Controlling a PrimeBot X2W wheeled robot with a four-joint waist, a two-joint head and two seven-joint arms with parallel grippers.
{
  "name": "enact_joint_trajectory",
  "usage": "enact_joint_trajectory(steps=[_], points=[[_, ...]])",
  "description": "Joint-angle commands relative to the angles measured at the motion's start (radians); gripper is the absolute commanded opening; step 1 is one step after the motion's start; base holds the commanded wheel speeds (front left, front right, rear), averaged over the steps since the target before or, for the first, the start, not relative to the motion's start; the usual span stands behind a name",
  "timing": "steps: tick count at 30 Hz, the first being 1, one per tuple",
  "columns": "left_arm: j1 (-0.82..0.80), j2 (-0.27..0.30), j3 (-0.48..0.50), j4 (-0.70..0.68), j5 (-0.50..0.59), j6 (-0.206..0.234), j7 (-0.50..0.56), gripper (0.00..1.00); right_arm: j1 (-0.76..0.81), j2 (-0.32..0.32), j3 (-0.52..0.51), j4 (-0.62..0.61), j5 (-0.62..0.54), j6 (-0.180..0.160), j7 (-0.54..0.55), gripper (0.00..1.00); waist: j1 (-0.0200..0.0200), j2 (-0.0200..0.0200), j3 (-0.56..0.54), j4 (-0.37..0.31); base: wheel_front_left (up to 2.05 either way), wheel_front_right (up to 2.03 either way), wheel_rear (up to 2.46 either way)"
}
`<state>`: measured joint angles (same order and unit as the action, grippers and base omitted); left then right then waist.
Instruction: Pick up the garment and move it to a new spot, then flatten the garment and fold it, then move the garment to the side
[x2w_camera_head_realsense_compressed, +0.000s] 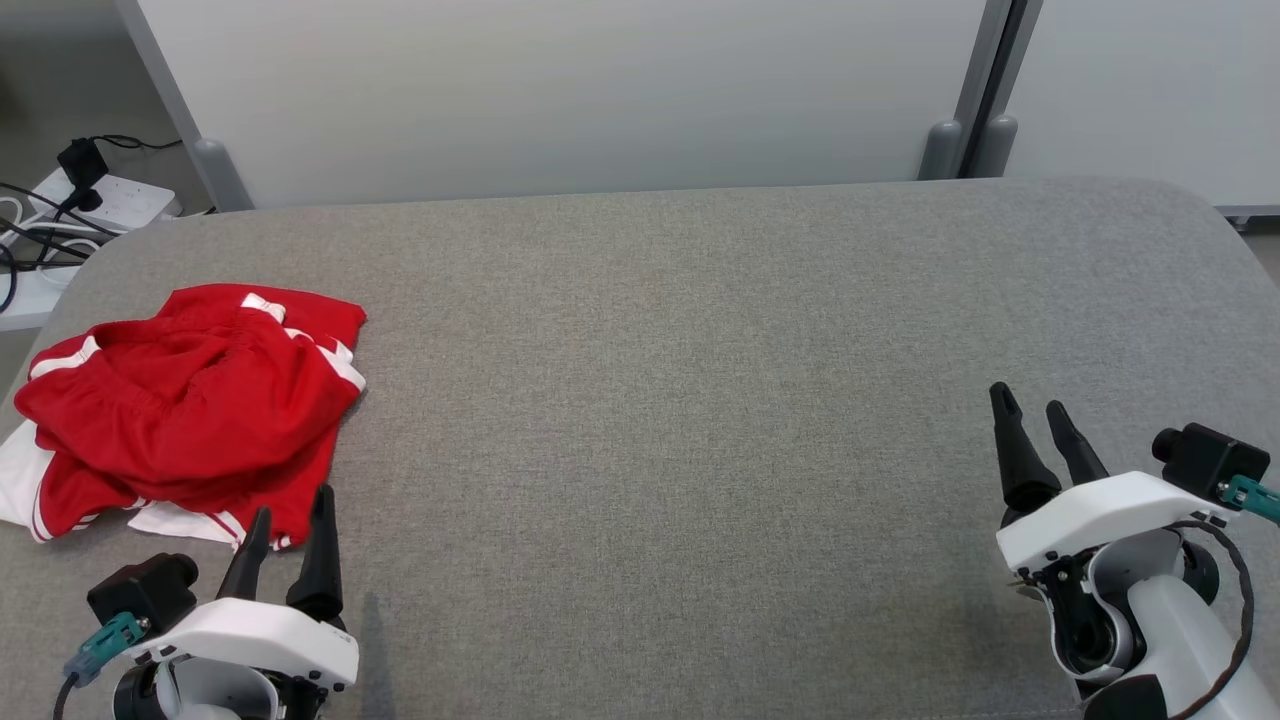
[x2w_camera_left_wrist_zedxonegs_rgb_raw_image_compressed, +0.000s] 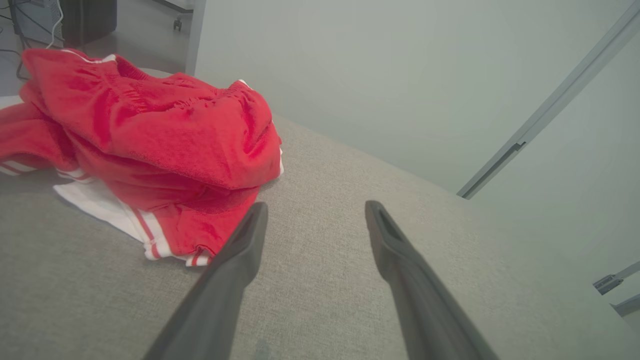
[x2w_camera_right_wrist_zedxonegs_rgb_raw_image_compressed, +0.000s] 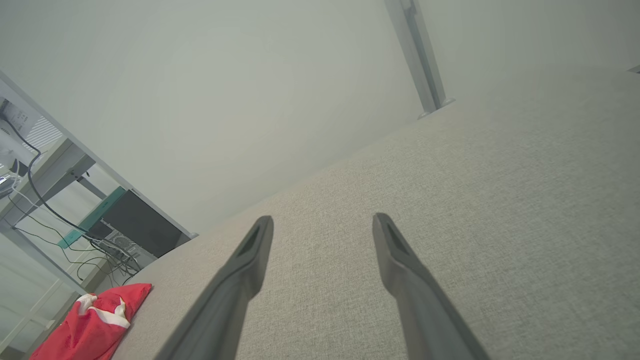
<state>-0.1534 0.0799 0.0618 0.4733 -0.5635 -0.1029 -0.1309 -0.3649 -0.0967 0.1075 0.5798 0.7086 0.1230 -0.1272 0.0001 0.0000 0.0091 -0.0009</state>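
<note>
- The left pincer (x2w_camera_head_realsense_compressed: 292, 501), two long dark tapered fingers on a white wrist housing, stands open at a moderate width. Only bare fabric shows between its fingers.
- In the left wrist view, one finger (x2w_camera_left_wrist_zedxonegs_rgb_raw_image_compressed: 235, 265) crosses in front of the hem of the crumpled red garment with white stripes and white side panels (x2w_camera_left_wrist_zedxonegs_rgb_raw_image_compressed: 165, 130). The other finger lies just to the side of the garment over bare surface. I cannot tell whether the finger actually touches the cloth.
- The garment (x2w_camera_head_realsense_compressed: 190, 400) lies in a loose, bunched heap with its elastic waistband turned up on top. White panels poke out from under its near and left edges.
- It rests on the grey, woven-fabric-covered tabletop (x2w_camera_head_realsense_compressed: 700, 400) with rounded corners, close to that surface's left edge.
- The right pincer (x2w_camera_head_realsense_compressed: 1026, 397), of the same build, is well apart from the garment, far to the garment's right across a wide stretch of bare grey fabric.
- Its fingers are also spread apart and hold nothing. In the right wrist view (x2w_camera_right_wrist_zedxonegs_rgb_raw_image_compressed: 322, 217) they point over the tabletop, with the garment (x2w_camera_right_wrist_zedxonegs_rgb_raw_image_compressed: 95, 320) small at the lower left corner.
- A small black camera block (x2w_camera_head_realsense_compressed: 140, 590) is mounted on the left wrist just near the garment's front edge. A matching black camera block (x2w_camera_head_realsense_compressed: 1205, 455) sits on the right wrist.
- Behind the garment, past the tabletop's back edge, stands a pale white partition panel (x2w_camera_head_realsense_compressed: 560, 90) with grey posts.
- Beyond the garment's far left corner, off the tabletop, a white power strip with black cables (x2w_camera_head_realsense_compressed: 120, 200) lies on a white surface.
</note>
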Motion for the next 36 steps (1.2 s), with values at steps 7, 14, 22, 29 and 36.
enact_joint_trajectory(steps=[7,14,22,29,36], points=[[-0.080,0.026,0.025,-0.011,0.131,0.013,-0.037,1.00,-0.083,-0.009,0.024,0.002,-0.114,0.006,-0.040,1.00,0.0000,0.0000,0.001,0.000,0.00,0.00,0.00],[-0.095,0.029,0.038,-0.013,0.213,0.020,-0.057,1.00,-0.105,-0.015,0.033,0.020,-0.199,0.007,-0.061,1.00,0.0000,0.0000,0.003,0.001,0.00,0.00,0.00],[-0.113,0.036,0.054,-0.004,0.297,0.021,-0.078,1.00,-0.129,-0.019,0.039,0.036,-0.285,0.007,-0.081,1.00,0.0000,0.0000,0.006,0.002,0.00,0.00,0.00],[-0.131,0.036,0.074,0.016,0.381,0.028,-0.098,1.00,-0.150,-0.026,0.028,0.065,-0.367,0.007,-0.102,1.00,-0.0001,0.0000,0.006,0.005,0.00,0.00,0.00],[-0.143,0.039,0.091,0.037,0.471,0.035,-0.119,1.00,-0.170,-0.033,0.012,0.083,-0.463,0.008,-0.123,1.00,-0.0001,0.0000,0.004,0.004,0.00,0.00,0.00]])
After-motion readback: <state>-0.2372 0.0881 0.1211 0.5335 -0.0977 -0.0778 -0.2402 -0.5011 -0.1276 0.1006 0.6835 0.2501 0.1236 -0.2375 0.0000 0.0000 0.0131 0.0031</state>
